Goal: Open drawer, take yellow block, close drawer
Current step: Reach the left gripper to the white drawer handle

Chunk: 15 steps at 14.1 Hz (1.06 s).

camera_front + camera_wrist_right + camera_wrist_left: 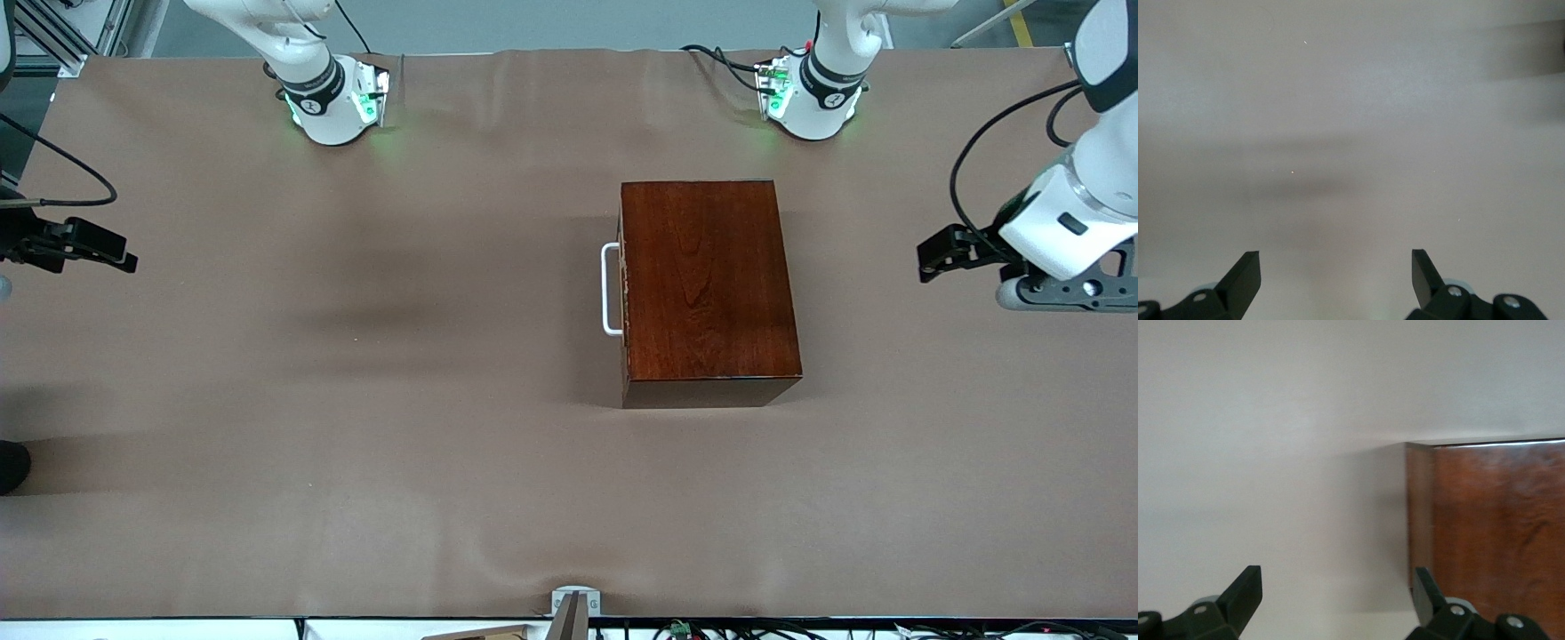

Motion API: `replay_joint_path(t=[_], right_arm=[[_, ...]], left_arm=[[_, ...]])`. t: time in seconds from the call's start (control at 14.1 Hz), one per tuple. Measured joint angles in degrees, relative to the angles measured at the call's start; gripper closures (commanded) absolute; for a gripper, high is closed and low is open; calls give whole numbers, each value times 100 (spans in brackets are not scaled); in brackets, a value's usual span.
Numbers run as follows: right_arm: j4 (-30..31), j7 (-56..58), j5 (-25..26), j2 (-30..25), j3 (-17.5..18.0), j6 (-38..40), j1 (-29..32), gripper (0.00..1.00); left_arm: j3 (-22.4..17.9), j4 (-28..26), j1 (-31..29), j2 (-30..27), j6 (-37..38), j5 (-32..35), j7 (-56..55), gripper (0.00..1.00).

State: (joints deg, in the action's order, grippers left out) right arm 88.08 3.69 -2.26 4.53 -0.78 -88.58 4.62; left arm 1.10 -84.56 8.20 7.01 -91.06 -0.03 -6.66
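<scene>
Sitting flush in its box (707, 284), the drawer (622, 284) hides its contents; both tools (1338, 603) (1336, 280) spread

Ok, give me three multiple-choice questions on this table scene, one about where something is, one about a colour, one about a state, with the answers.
1. Which end of the table does the wooden box lie toward?
A. the right arm's end
B. the left arm's end
C. dead centre

2. What colour is the drawer handle?
A. white
B. black
C. yellow

3. How is the drawer?
A. pulled out
B. removed
C. closed

Answers: 1 B, the box lies closer to the left gripper than to the right gripper. 2 A, the bar shows white against the dark front. 3 C, the front sits flush with the box, no tray showing.
</scene>
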Motion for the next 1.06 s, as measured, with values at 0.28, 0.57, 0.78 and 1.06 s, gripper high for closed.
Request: replay_joint_path(t=[0.28, 0.57, 0.78, 1.06], right_arm=[[19, -3, 0, 21, -18, 1, 9, 0], [19, -5, 0, 23, -31, 3, 12, 0], [19, -5, -1, 23, -35, 2, 13, 0], [19, -5, -2, 23, -41, 1, 14, 0]], left_arm=[[938, 204, 385, 184, -120, -184, -1810, 0], [1080, 712, 1636, 790, -472, -184, -3369, 0], [1047, 867, 2574, 1221, -712, 74, -3975, 0], [1019, 935, 3368, 1842, -1002, 463, -4269, 0]])
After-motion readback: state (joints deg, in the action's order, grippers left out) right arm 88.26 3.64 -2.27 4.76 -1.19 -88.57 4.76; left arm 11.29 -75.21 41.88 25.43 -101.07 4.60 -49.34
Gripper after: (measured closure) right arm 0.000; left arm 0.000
